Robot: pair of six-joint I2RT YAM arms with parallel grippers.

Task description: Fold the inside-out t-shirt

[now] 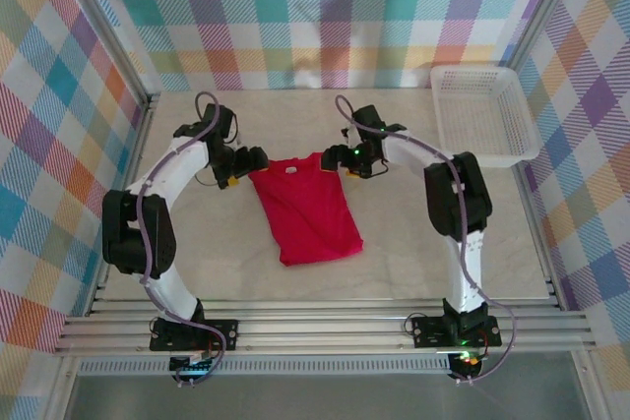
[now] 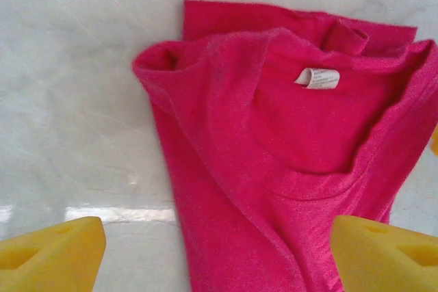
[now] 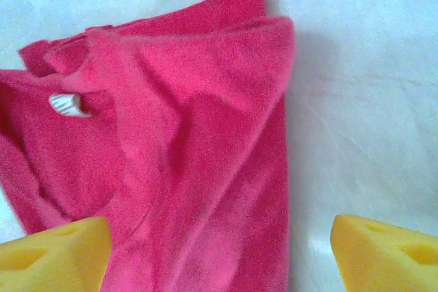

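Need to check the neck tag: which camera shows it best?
Left wrist: the tag lies face-up inside the t-shirt collar. Right wrist catches it at a slant, and blurred. From top external it is too small to tell.

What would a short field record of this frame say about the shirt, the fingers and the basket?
t-shirt: red, lying on the table, collar at the far end
neck tag: white, showing inside the collar
left fingers: apart, holding nothing, by the collar's left corner
right fingers: apart, holding nothing, by the collar's right corner
basket: white mesh, far right, apart from the shirt
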